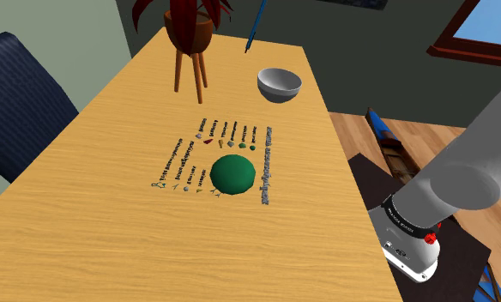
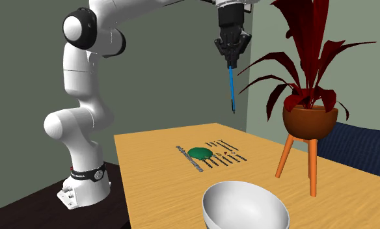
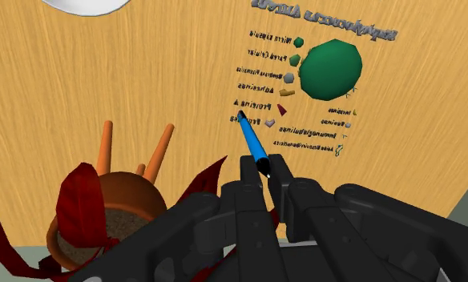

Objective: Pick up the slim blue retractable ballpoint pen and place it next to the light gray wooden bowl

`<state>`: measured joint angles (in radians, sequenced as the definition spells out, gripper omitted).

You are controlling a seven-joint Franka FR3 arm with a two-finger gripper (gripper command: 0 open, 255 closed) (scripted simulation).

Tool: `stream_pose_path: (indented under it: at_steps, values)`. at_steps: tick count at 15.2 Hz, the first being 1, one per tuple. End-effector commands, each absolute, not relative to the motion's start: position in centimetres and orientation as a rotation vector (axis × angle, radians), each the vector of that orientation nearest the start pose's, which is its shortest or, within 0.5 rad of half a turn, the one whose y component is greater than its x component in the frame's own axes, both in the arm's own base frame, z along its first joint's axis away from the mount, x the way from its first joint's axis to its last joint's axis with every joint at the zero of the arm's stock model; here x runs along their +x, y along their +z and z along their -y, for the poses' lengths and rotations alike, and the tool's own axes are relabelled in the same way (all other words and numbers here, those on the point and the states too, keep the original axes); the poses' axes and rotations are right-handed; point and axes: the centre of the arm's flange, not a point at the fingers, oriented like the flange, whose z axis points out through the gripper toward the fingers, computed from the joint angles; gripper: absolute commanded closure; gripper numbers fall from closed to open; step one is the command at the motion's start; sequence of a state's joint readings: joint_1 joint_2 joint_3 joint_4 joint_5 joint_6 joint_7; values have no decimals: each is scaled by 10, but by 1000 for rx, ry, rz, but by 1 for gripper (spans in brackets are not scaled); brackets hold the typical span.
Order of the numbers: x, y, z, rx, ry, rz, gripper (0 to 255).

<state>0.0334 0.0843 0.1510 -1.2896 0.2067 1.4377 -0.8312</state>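
Two fingers (image 3: 247, 175) pinch a blue pen (image 3: 252, 143) high above the wooden table (image 1: 86, 232), beside grey-green walls (image 2: 169, 78).

Shoulder camera looks down the counter (image 1: 60, 249) toward the bowl (image 1: 279, 83); second exterior faces back, low beside it; wrist overhead.

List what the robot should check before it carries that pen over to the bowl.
1. Pen clasped in gripper: ok.
2. Pen hanging clear above table: ok.
3. Bowl upright and empty: ok.
4. Bare table beside the bowl for the pen: ok.
5. Pen clear of the plant leaves close by: cannot tell.
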Motion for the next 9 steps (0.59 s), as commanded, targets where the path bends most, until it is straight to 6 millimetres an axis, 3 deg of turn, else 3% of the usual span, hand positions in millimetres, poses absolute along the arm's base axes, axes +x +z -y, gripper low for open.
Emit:
stream_pose_path:
  at_steps: [1,9]
  values:
    - [531,700,-104,-2553,-192,1478,255]
    - [462,702,-25,-2553,-192,1478,255]
